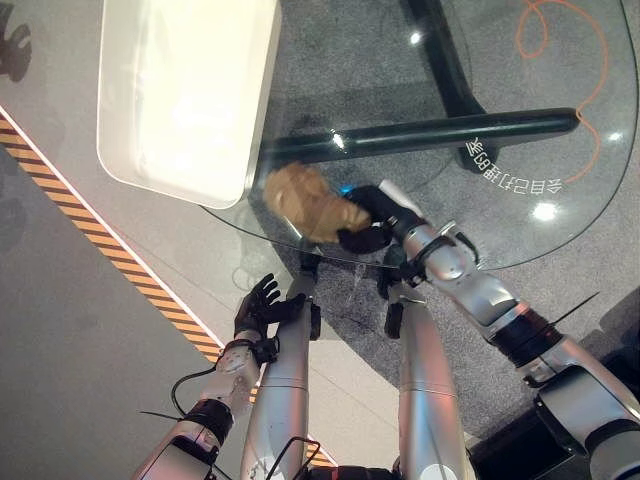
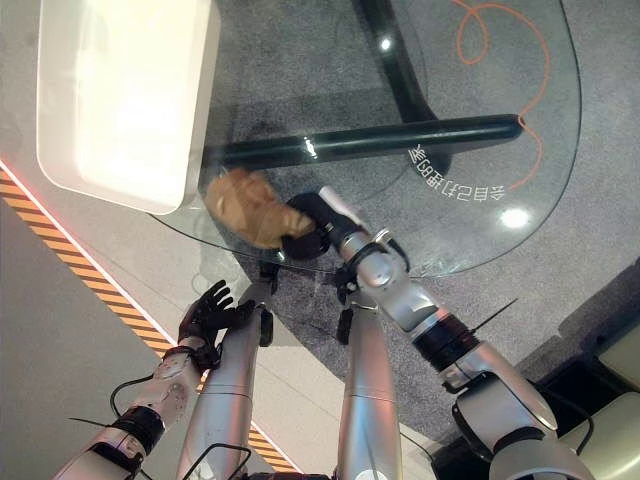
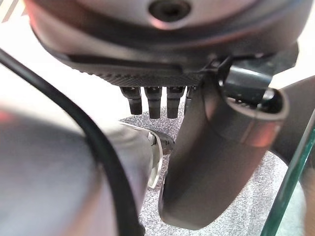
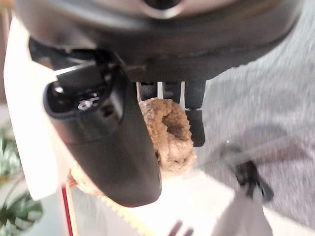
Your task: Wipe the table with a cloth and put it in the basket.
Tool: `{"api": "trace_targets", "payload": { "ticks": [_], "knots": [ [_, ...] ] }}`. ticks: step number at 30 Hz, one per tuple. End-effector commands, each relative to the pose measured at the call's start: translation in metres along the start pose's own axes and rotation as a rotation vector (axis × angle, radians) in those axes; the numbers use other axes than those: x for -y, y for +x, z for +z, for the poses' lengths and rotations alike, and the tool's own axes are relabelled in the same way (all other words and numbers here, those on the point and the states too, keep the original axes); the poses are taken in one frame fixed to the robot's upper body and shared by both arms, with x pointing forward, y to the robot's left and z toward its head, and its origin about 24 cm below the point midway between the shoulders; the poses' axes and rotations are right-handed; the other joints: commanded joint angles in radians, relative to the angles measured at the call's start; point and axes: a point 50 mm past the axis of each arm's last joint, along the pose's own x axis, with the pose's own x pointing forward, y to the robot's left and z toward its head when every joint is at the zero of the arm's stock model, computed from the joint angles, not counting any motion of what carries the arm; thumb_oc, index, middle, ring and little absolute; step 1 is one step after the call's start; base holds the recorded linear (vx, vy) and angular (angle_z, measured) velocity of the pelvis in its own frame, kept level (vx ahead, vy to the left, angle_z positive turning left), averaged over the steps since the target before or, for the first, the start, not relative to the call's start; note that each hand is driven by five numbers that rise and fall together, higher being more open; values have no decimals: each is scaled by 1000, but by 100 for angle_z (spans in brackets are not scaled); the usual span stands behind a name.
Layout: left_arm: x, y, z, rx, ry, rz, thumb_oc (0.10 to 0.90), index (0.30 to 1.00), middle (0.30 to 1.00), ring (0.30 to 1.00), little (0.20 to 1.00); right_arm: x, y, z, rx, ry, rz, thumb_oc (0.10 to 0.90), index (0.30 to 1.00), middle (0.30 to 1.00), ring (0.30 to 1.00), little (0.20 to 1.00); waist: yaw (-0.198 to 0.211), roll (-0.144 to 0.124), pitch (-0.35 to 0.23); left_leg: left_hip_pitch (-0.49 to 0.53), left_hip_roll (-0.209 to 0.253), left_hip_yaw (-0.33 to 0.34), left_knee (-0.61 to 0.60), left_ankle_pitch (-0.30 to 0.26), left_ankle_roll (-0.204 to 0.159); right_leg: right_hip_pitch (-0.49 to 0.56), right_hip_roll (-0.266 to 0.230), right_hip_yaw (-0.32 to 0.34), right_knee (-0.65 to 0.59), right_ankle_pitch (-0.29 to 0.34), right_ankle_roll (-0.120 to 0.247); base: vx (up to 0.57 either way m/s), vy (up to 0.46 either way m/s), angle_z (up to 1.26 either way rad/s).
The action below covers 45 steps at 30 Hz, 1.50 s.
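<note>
The glass worktop carries a white basket at its left edge, placed within reach to receive the cloth. The right hand has its fingers and thumb curled round the bunched tan cloth, held near the worktop's near rim just beside the basket, probably for wiping or transfer. The left hand hangs idle below the rim, its fingers relaxed and empty.

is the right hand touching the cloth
Touching: right wrist view shows the right hand with thumb and fingers closed round the tan cloth.
</note>
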Motion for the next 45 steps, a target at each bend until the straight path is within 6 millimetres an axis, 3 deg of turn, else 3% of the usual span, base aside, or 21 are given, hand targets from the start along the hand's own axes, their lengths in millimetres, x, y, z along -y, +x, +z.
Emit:
{"api": "trace_targets", "payload": {
  "ticks": [1, 18, 24, 28, 43, 44, 45],
  "knots": [
    [-8, -27, -49, -139, 2, 12, 800, 900, 900, 900, 900, 7, -10, 47, 264, 32, -10, 100, 300, 300, 300, 200, 0, 42, -24, 9, -27, 130, 116, -145, 84, -10, 45, -65, -115, 113, -8, 5, 0, 9],
    [-13, -33, -54, -140, -22, 22, 800, 900, 900, 900, 900, 37, -20, 32, 280, 236, -261, 100, 300, 300, 300, 200, -6, 41, -24, 37, -23, 132, 121, -156, 91, 8, 40, -65, -107, 119, -4, 1, 0, 1],
    [-17, -39, -56, -123, -40, 14, 800, 900, 900, 900, 900, 30, -26, 25, 282, 293, -235, 100, 300, 300, 300, 200, -6, 42, -24, 81, -23, 134, 103, -155, 90, 48, 41, -67, -118, 113, -6, 0, 0, 0],
    [-22, -44, -58, -118, -150, 9, 800, 900, 900, 900, 900, 27, -30, 17, 269, 331, -230, 100, 300, 300, 300, 200, -4, 43, -24, 123, -25, 132, 89, -154, 92, 88, 40, -69, -123, 106, -7, 0, 0, 0],
    [-22, -62, -34, -34, -397, -162, 800, 900, 900, 900, 900, 26, -56, -14, 258, 457, -317, 100, 300, 300, 300, 200, -1, 35, -24, 292, -32, 124, 32, -151, 90, 274, 30, -93, -172, 93, -5, -24, -19, 0],
    [-20, -61, -27, -11, -421, -194, 800, 900, 900, 900, 900, 30, -58, -12, 276, 460, -327, 100, 300, 300, 300, 200, -5, 32, -24, 279, -33, 131, 17, -117, 96, 264, 27, -98, -190, 123, -13, -85, -23, -1],
    [-17, -62, -24, -3, -448, -214, 800, 900, 900, 900, 900, 30, -60, -12, 283, 468, -330, 100, 300, 300, 300, 200, -6, 32, -24, 287, -33, 131, 15, -117, 96, 273, 27, -97, -192, 122, -14, -82, -20, 2]
  ]
}}
